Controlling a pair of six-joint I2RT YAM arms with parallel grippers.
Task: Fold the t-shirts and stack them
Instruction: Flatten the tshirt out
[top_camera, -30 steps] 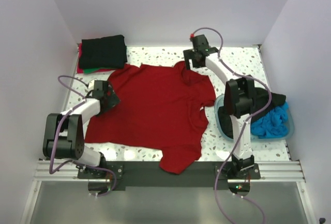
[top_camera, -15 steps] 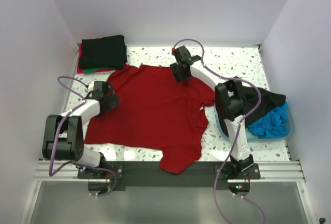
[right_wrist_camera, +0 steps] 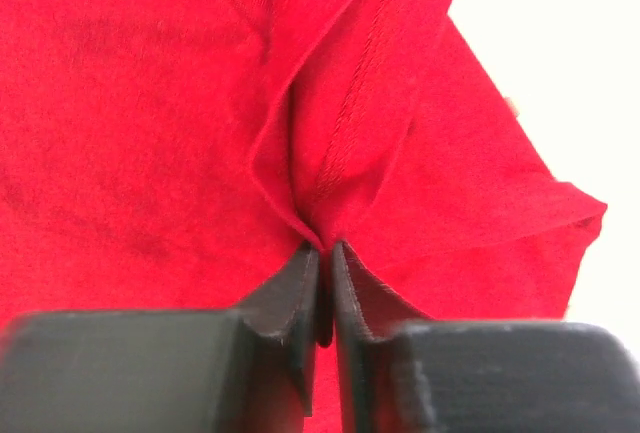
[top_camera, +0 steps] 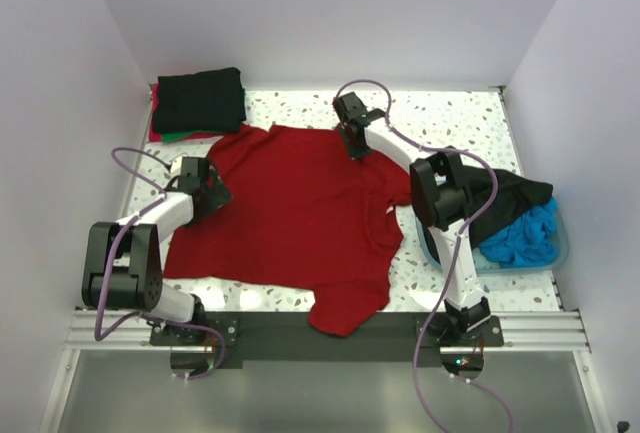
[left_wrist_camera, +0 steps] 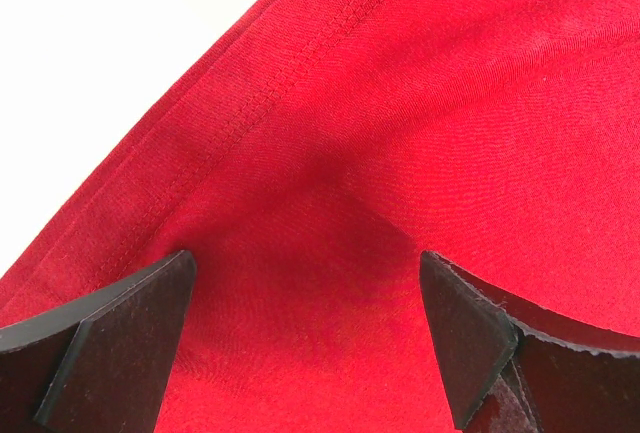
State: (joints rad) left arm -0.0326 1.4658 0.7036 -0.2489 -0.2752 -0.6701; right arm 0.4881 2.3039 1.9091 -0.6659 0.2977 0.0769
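Observation:
A dark red t-shirt lies spread over the speckled table. My right gripper is shut at the shirt's far edge, pinching a fold of the red cloth. My left gripper rests on the shirt's left side, its black fingers wide apart over flat red fabric beside a stitched hem. A folded black t-shirt lies on a stack at the far left corner, with green and red edges showing beneath it.
A translucent teal basin at the right holds crumpled blue cloth and black cloth. White walls close in the table on three sides. The shirt's lower sleeve hangs over the near metal rail.
My right gripper moved left and down onto the shirt's far edge and shut on a fold of it. The left arm stayed still.

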